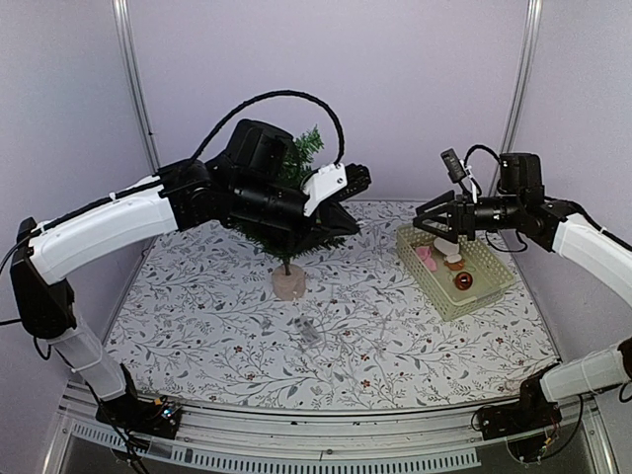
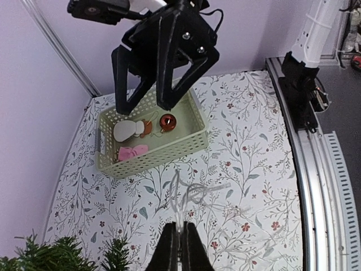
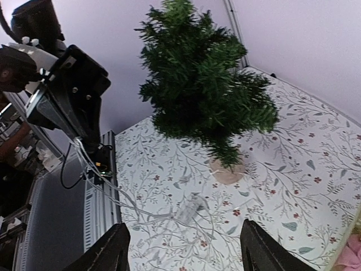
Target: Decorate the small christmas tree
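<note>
Just behind the left tool point(image 2: 180, 231) stands the small christmas tree point(image 1: 304, 156).

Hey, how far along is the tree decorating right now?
Nothing looks done: the small christmas tree is bare. In hand: the left gripper is shut on a clear wire strand that trails onto the table; the right gripper hangs open over the basket. Left: the red ball, pink bow and white figure lie in the basket.

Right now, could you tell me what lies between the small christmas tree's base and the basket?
Only bare floral tablecloth separates the small christmas tree and the basket, as the top external view shows.
</note>
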You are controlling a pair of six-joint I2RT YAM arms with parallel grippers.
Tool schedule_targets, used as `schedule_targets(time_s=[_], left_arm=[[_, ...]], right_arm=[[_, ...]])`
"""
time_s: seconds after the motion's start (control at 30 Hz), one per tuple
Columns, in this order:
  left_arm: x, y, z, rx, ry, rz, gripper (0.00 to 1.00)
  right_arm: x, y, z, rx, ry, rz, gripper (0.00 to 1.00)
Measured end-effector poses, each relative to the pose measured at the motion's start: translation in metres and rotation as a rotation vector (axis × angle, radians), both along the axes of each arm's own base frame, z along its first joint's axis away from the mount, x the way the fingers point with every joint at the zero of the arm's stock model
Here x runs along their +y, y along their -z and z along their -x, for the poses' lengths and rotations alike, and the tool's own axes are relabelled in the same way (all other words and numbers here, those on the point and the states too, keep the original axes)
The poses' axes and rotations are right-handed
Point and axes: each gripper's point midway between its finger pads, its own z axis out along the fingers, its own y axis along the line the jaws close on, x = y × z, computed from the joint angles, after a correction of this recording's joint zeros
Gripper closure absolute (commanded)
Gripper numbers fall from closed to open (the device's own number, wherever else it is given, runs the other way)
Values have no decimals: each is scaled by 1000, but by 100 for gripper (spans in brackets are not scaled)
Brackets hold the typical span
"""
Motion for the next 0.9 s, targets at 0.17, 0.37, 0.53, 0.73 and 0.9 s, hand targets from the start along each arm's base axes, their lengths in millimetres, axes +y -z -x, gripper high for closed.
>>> schedule_targets(time_s=[0.17,0.37,0.53,0.73,0.9], left_arm=[[-2,-4,10,-18,72,7,100],[-4,-5,16,-32,120,11,100],[-5,-6,19,-35,140,16,100],[-5,-7,20,-36,149,21,100],[-5,-7,19,-37,146,21,100]], right_arm=[[34,-26,31,-51,-164,-42,51],[57,-37,50,-68,-269,-63,58],[70,-30,63,-45,-319,-53,64],[76,-25,68,-30,-335,-41,74],[81,-21,73,-30,-343,-26,80]])
